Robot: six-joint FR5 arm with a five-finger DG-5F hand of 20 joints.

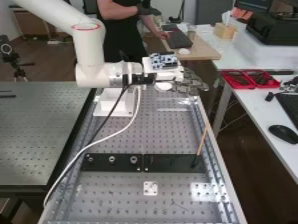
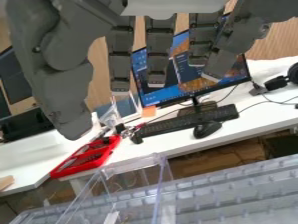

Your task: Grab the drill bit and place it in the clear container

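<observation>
While the drill bit could not be picked out with certainty, the relation to settle was how far toward the near end it lay from the robot hand point(image 1: 191, 84). That hand was poised over the far right of the perforated metal surface point(image 1: 106, 200), its fingers partly bent, with nothing visible in its grasp. A thin dark sliver point(image 1: 179, 205) lay at the near end, well apart from the hand and slightly left of it, its long axis slanting from far left to near right; it might have been the bit, though it was too small to tell. Three round metal pieces point(image 1: 112, 159) were set along a long black plate point(image 1: 174, 162), nearer and to the left of the hand, and one of these might have held it instead. The open-topped clear plastic container point(image 2: 159, 192) stood close to the hand. Either candidate would likely call for a reach nearward and leftward, then a return far and right.
</observation>
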